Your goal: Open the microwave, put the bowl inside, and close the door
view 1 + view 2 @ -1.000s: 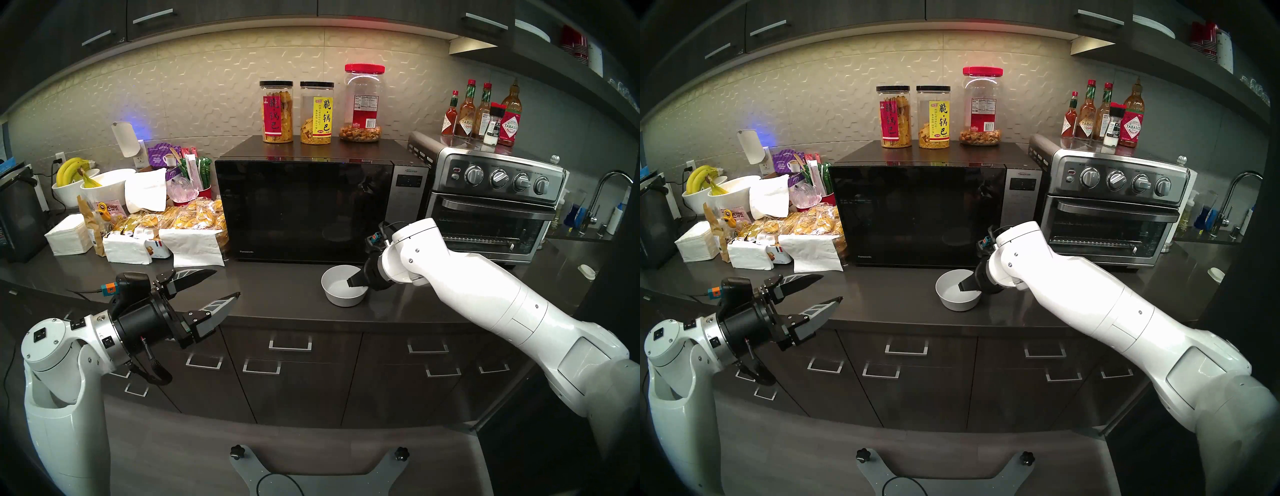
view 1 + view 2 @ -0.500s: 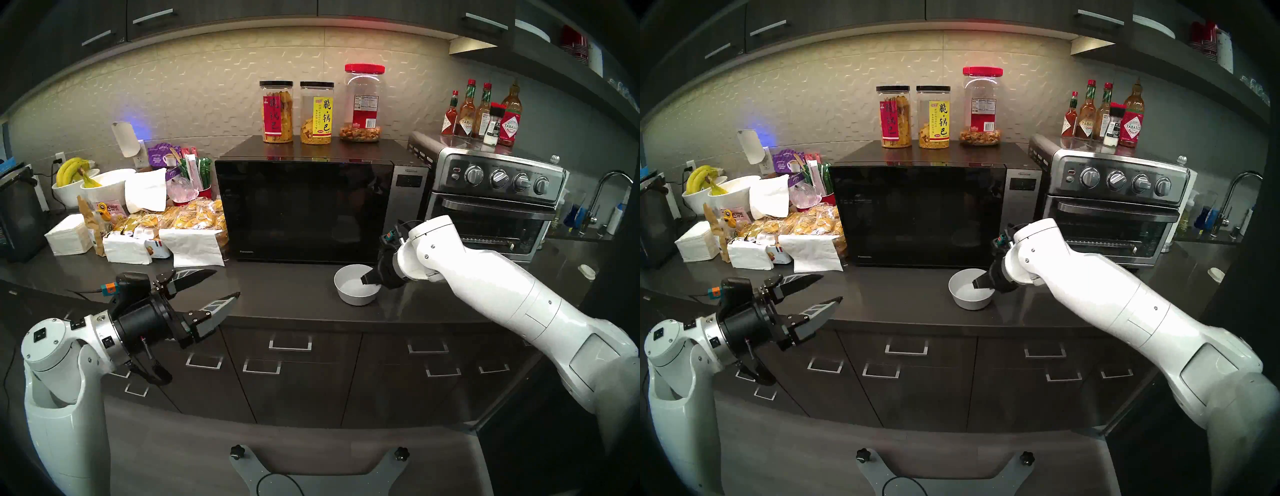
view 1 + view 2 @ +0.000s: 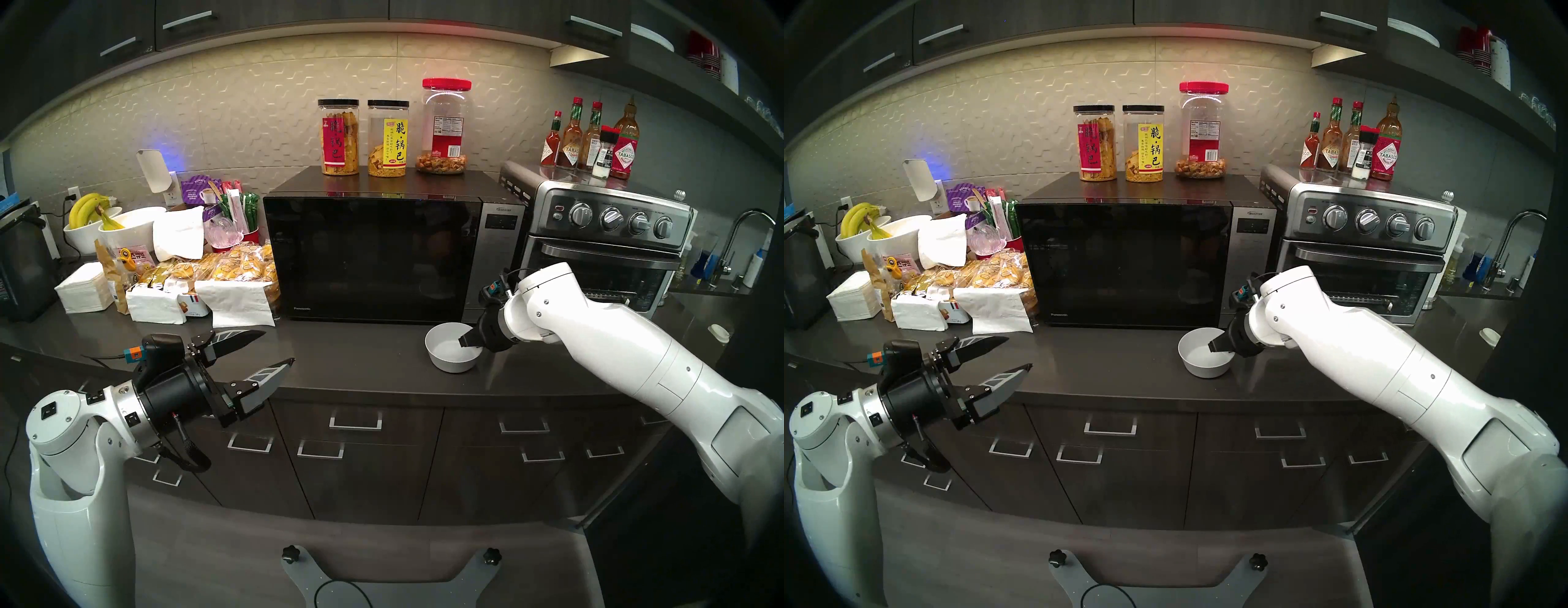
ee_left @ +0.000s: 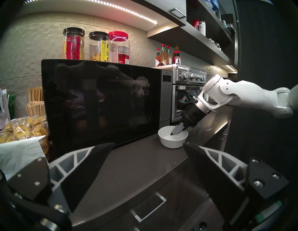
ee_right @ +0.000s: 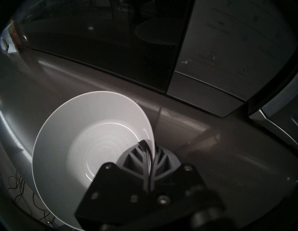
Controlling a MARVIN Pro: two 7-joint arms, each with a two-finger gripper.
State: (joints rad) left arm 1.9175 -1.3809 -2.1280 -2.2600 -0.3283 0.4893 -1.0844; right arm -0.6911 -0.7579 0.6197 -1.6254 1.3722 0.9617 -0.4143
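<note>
The black microwave stands at the back of the counter, its glossy door closed. The small white bowl sits on the counter just in front of the microwave's right lower corner. My right gripper is shut on the bowl's right rim, one finger inside and one outside, as the right wrist view shows at the bowl and gripper. My left gripper hovers open and empty over the counter's front left, well left of the bowl.
A steel toaster oven with sauce bottles on top stands right of the microwave. Three snack jars sit on the microwave. Snack packets and napkins crowd the left. A small white lid lies far right.
My right gripper has carried the bowl to the right along the counter, from the door's lower right to the microwave's right corner. The left arm has stayed still.
</note>
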